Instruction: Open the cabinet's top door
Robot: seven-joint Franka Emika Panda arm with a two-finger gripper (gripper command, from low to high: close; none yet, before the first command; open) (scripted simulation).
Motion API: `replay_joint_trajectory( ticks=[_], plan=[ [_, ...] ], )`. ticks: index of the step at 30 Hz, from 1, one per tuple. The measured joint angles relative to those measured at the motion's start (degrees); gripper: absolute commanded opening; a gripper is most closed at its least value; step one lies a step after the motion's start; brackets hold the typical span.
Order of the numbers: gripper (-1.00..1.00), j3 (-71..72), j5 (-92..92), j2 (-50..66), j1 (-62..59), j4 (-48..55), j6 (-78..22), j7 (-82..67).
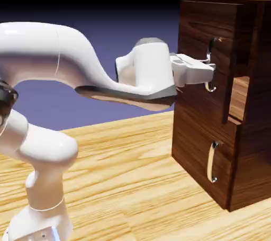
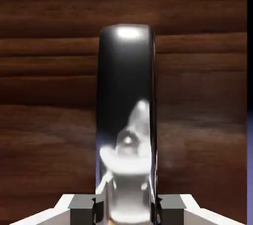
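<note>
Two stacked front panels make up the face of the dark-brown cabinet [image 1: 249,144], which stands on the wooden table [image 1: 132,181] at the right of the exterior view. The top door [image 1: 204,91] is the larger upper panel, and it stands slightly ajar: its right edge has swung clear of the cabinet's body, and a strip of lighter wood inside shows in the gap. The shorter lower panel [image 1: 204,171] sits shut beneath it, with its own curved silver handle [image 1: 211,161].

The white arm [image 1: 58,60] reaches across from the left at the height of the top door. Its gripper [image 1: 210,68] is at the door's silver bar handle [image 1: 210,65], roughly midway along the bar, with the bar's ends showing above and below the fingers.

In the hand view the handle [image 2: 126,120] fills the middle as a broad upright shiny bar against the dark wood grain of the door [image 2: 49,95]. The two grey fingertips [image 2: 81,206] sit at the bottom edge, one on each side of the bar and pressed right against it, so the jaws are clamped on the handle. A thin sliver of the blue-violet backdrop [image 2: 250,159] shows at the right edge.
</note>
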Motion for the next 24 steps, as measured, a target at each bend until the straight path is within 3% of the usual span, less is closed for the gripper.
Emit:
replay_joint_trajectory(
  ticks=[18, 24],
  plan=[
    [-1.0, 37.15, 25.5, -5.52, -36.51, -13.41, -2.36, -0.03],
    [-1.0, 45.79, 40.33, -11.67, -40.83, -17.94, -6.03, -7.6]
  ],
)
